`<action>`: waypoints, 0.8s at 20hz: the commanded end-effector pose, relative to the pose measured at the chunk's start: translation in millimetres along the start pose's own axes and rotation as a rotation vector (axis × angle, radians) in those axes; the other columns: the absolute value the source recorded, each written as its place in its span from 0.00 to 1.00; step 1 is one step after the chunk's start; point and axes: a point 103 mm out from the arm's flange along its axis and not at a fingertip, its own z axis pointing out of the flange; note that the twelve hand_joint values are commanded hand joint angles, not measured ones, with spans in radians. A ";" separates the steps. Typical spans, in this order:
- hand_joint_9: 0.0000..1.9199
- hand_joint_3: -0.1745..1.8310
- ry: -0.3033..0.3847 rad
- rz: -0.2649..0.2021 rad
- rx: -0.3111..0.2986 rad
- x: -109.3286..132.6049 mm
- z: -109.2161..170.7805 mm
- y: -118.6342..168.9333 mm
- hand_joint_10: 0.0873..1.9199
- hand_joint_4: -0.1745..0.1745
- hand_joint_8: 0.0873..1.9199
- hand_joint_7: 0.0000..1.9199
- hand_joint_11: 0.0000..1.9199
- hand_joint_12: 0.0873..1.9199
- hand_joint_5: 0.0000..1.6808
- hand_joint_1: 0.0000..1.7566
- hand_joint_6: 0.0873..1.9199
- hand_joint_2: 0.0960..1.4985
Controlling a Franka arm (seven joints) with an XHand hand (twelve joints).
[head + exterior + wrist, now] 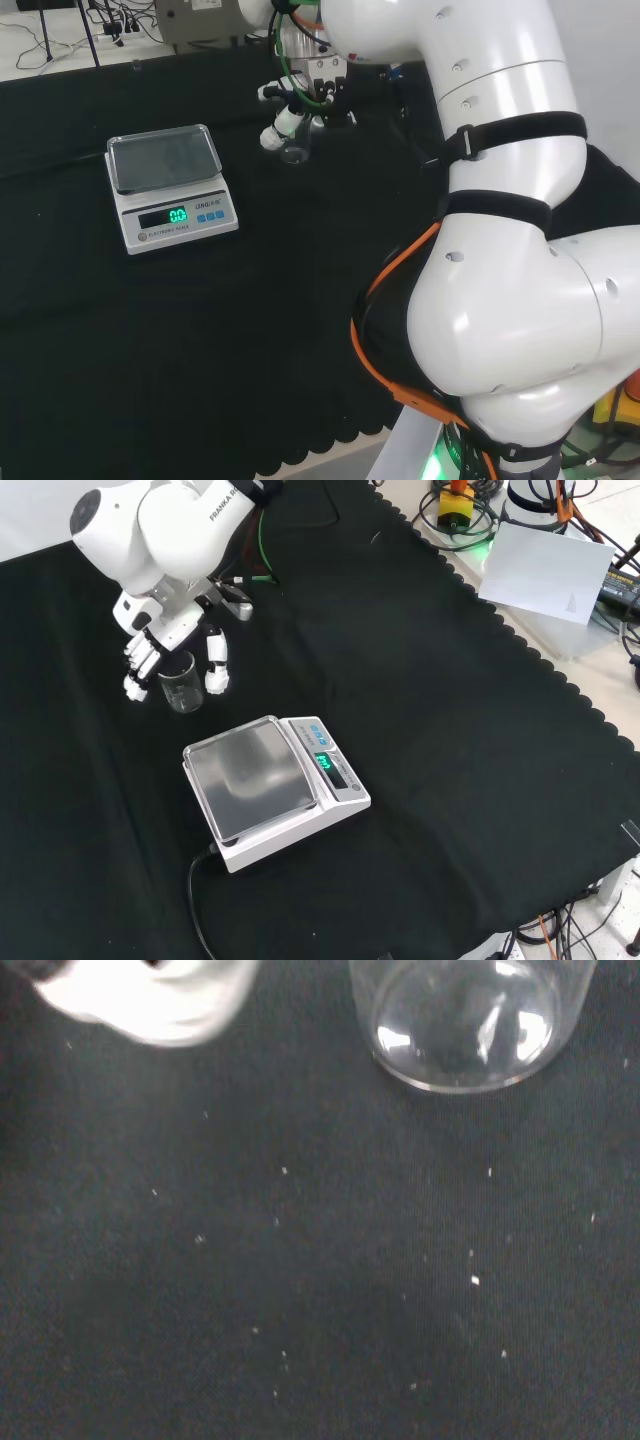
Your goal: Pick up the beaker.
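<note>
Clear cylindrical beaker stands between hand's fingers.

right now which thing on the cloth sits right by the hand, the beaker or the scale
The clear beaker, standing between the hand's fingers. The white scale sits apart from both, nearer the camera in the front view.

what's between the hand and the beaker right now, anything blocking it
Nothing visible. In the front view the hand is already at the beaker, fingers on one side and thumb on the other. The scale sits apart, nearer the camera.
</note>
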 end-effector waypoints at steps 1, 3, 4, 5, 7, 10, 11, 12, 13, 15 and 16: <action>0.21 0.38 -0.012 0.027 0.015 -0.3 9.2 5.7 0.43 0.61 0.38 0.08 0.14 0.74 0.21 0.56 0.00 0.37; 0.22 0.42 -0.020 0.032 0.012 -0.2 12.3 9.0 0.44 0.60 0.41 0.09 0.19 0.73 0.24 0.60 0.00 0.35; 0.23 0.43 -0.019 0.033 0.007 0.1 13.5 10.2 0.44 0.60 0.41 0.10 0.21 0.73 0.25 0.61 0.00 0.35; 0.25 0.44 -0.018 0.032 0.002 0.3 15.2 11.8 0.43 0.60 0.42 0.11 0.23 0.71 0.26 0.62 0.08 0.35; 0.29 0.46 -0.020 0.028 -0.004 1.2 17.8 14.8 0.43 0.58 0.44 0.13 0.29 0.68 0.23 0.66 0.37 0.36; 0.36 0.49 -0.030 0.031 -0.018 2.3 20.0 18.1 0.48 0.46 0.50 0.19 0.38 0.63 0.27 0.71 0.66 0.37; 0.37 0.50 -0.030 0.032 -0.020 3.3 20.0 18.7 0.53 0.40 0.53 0.21 0.41 0.61 0.29 0.73 0.70 0.38; 0.37 0.50 -0.030 0.031 -0.020 3.2 20.3 19.3 0.59 0.33 0.58 0.22 0.43 0.59 0.32 0.75 0.74 0.38; 0.38 0.51 -0.032 0.030 -0.021 3.1 20.3 19.6 0.63 0.27 0.62 0.23 0.44 0.57 0.34 0.76 0.76 0.39; 0.37 0.45 -0.039 0.030 -0.024 3.0 19.5 21.0 0.68 0.09 0.68 0.23 0.44 0.56 0.43 0.68 0.75 0.51; 0.38 0.43 -0.043 0.033 -0.026 4.1 19.3 21.6 0.70 0.04 0.70 0.23 0.44 0.56 0.45 0.66 0.75 0.54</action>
